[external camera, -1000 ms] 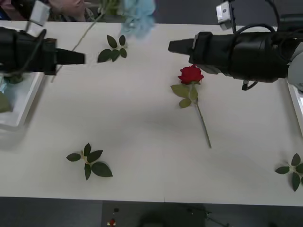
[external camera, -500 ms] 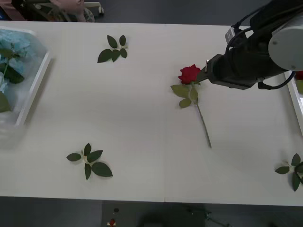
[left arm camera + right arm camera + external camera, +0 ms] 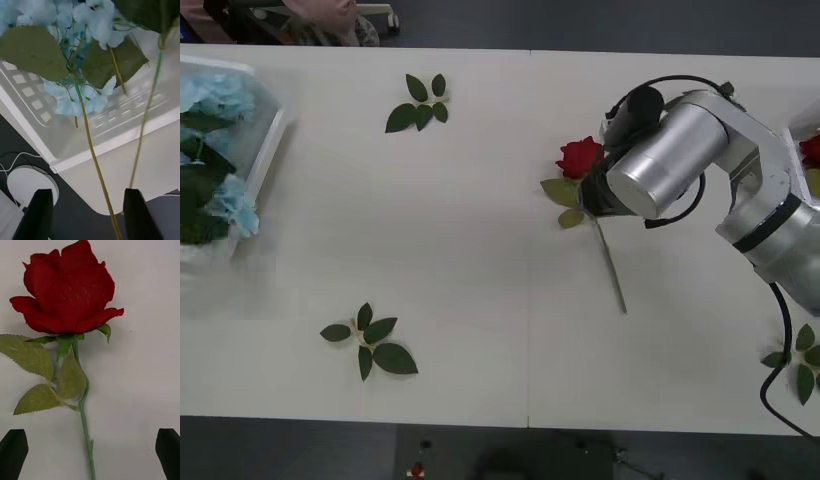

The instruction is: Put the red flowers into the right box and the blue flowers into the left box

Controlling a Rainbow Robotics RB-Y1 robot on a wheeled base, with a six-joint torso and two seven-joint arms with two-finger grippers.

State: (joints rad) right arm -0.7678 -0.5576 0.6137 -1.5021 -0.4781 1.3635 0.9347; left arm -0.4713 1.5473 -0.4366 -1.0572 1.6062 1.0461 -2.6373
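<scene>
The right pincer hangs spread over the table, its two black fingertips either side of the red flower's green stem (not touching it). Farther left, the left pincer, also spread, straddles blue flowers' stems in the left box.

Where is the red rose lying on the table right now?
In the front view the red rose lies on the table right of centre, stem pointing toward the robot, with the open right pincer straddling its stem.
</scene>
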